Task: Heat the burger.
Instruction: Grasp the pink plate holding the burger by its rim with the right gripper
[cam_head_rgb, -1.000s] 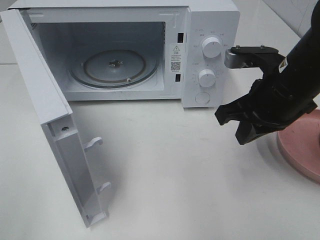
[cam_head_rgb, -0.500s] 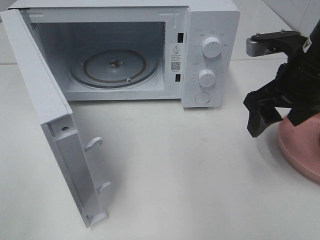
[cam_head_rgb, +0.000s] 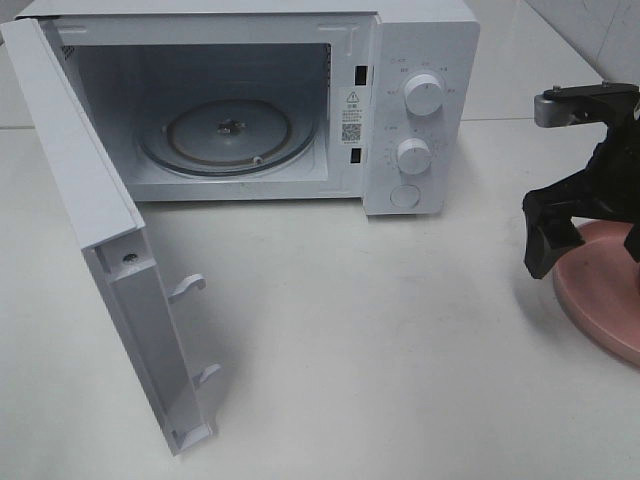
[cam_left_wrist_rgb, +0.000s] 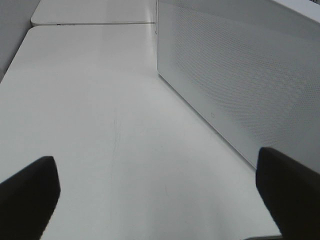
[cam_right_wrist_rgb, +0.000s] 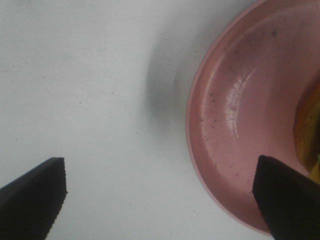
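Swinging away from the white microwave oven (cam_head_rgb: 440, 50), its door (cam_head_rgb: 100, 230) open, the right fingers (cam_head_rgb: 545, 232) now spread wide above the shallow pink plate (cam_head_rgb: 600, 300), glossy golden-brown burger (cam_right_wrist_rgb: 310, 125) not yet grasped, left fingers (cam_left_wrist_rgb: 27, 195) equally wide.

The white desk (cam_head_rgb: 360, 350) carries a white microwave (cam_head_rgb: 452, 180) along its far edge, door (cam_head_rgb: 85, 210) swung open, and a pink plate (cam_head_rgb: 600, 295) at its right edge

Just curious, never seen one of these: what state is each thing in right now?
White microwave door: swung wide open.
Glass turntable: bare.
Shallow pink plate: on the table, golden-brown burger on it.
Left gripper: open, empty.
Right gripper: open, empty, at the plate's edge.
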